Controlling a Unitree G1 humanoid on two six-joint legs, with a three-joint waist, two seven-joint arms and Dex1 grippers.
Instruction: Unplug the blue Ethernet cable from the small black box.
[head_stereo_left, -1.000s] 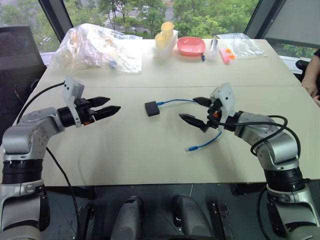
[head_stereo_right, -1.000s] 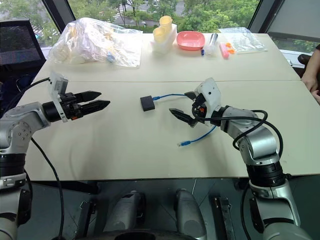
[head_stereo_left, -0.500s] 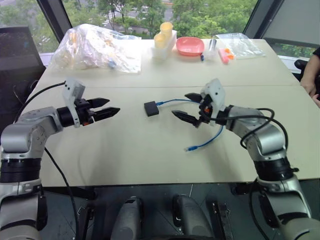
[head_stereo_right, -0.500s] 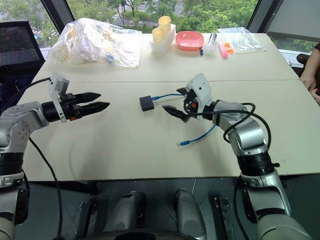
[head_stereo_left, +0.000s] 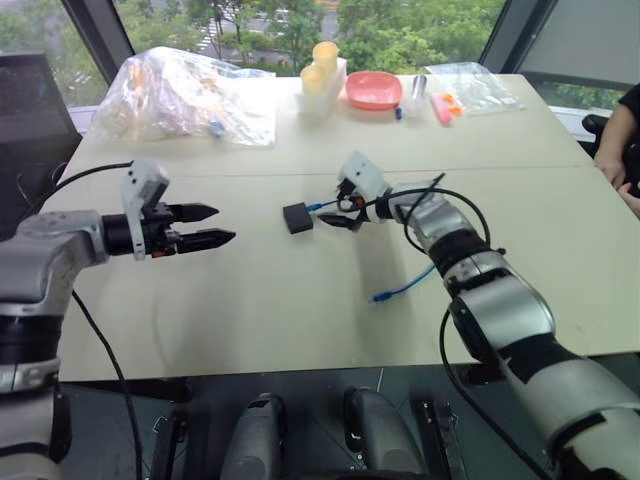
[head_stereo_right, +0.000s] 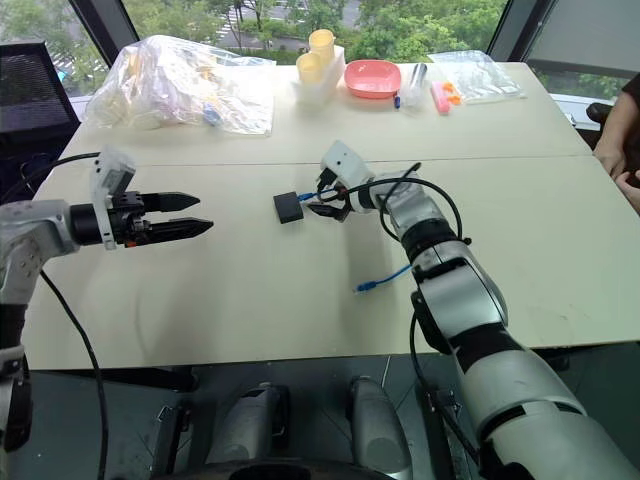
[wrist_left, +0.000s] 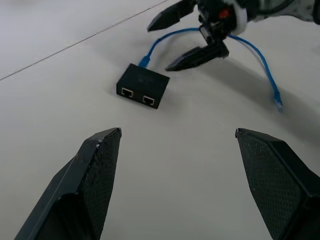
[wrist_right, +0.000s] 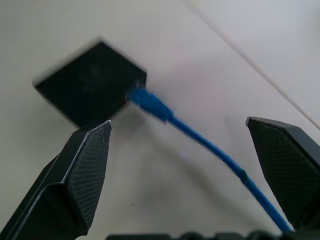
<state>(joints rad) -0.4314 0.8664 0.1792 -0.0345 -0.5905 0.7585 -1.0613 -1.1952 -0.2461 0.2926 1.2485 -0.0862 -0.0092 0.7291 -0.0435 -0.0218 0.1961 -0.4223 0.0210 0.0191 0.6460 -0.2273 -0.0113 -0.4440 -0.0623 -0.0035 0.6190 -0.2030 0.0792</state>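
Observation:
The small black box (head_stereo_left: 297, 217) lies flat near the middle of the table. The blue Ethernet cable (head_stereo_left: 408, 286) is plugged into the box's right side, and its plug sits in the port (wrist_right: 145, 102). The cord passes under my right arm and ends in a loose clear plug near the table's front. My right gripper (head_stereo_left: 331, 211) is open just right of the box, one finger on either side of the cable by the plug, touching nothing. My left gripper (head_stereo_left: 223, 224) hovers open to the left of the box, pointing at it, empty.
Along the far edge lie a crumpled clear plastic bag (head_stereo_left: 185, 90), stacked yellow cups (head_stereo_left: 325, 65), a pink bowl (head_stereo_left: 375, 91) and a second clear bag (head_stereo_left: 470, 85). A person's arm (head_stereo_left: 615, 150) rests at the table's right edge. A seam (head_stereo_left: 220, 172) crosses the tabletop.
My right gripper has reached forward and left from the cable's middle to just beside the box, still open. The left gripper has stayed about where it was.

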